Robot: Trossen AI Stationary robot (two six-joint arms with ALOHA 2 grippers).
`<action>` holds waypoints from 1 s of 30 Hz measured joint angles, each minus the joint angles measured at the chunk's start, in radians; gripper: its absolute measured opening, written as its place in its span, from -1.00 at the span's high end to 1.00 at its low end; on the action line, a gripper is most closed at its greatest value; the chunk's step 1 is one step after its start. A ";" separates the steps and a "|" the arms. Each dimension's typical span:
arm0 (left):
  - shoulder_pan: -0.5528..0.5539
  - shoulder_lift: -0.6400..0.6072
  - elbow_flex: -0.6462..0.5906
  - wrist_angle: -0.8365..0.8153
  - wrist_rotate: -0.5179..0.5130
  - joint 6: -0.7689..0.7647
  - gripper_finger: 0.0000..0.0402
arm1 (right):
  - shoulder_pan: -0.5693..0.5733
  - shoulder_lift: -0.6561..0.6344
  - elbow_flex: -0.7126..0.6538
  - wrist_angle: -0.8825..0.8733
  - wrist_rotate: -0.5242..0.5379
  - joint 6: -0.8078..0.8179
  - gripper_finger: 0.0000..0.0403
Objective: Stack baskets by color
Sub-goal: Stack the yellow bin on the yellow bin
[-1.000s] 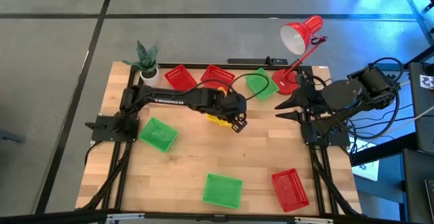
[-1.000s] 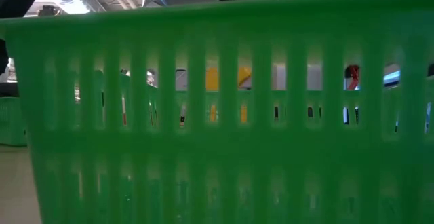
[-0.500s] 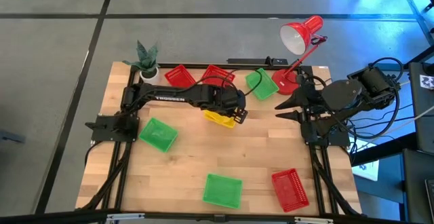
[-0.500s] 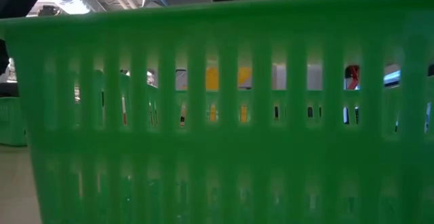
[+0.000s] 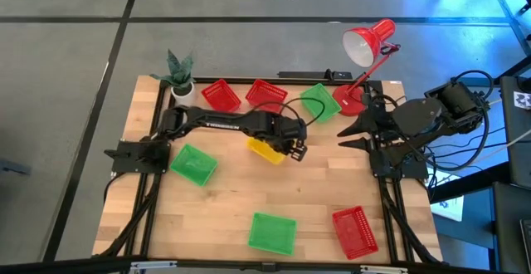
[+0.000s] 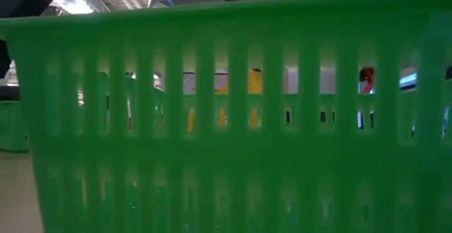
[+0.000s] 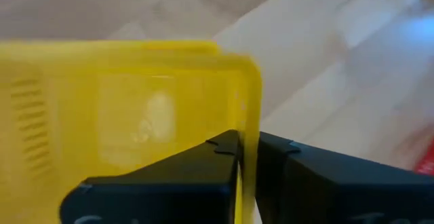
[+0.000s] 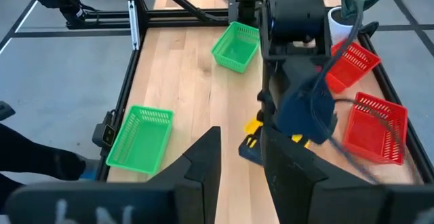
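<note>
High view: the left gripper (image 5: 296, 149) is clamped on the rim of a yellow basket (image 5: 265, 149) near the table's (image 5: 315, 199) middle, just before two red baskets (image 5: 221, 95). The right gripper (image 5: 347, 132) is held open at the right edge.

Left arm (image 5: 224, 124) stretches across mid-table, jaws nearly closed; right arm (image 5: 415, 120) waits folded at the edge, jaws parted.
</note>
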 joint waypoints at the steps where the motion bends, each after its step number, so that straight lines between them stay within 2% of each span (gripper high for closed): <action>1: 0.001 0.001 -0.001 -0.008 0.007 0.002 0.89 | 0.000 0.000 0.000 0.000 0.000 0.000 0.48; 10: 0.017 -0.012 0.000 0.000 0.006 0.068 0.83 | 0.000 0.000 0.000 0.000 0.000 -0.001 0.48; 16: 0.034 -0.013 0.000 0.000 0.094 0.072 0.83 | 0.000 0.000 0.000 0.000 0.000 -0.002 0.48; 22: 0.035 -0.013 0.000 0.000 0.059 0.114 0.98 | 0.000 0.000 0.000 0.000 0.000 -0.002 0.48; 30: 0.021 -0.028 0.001 -0.016 0.040 0.122 0.99 | 0.000 0.000 0.000 0.001 0.000 -0.002 0.48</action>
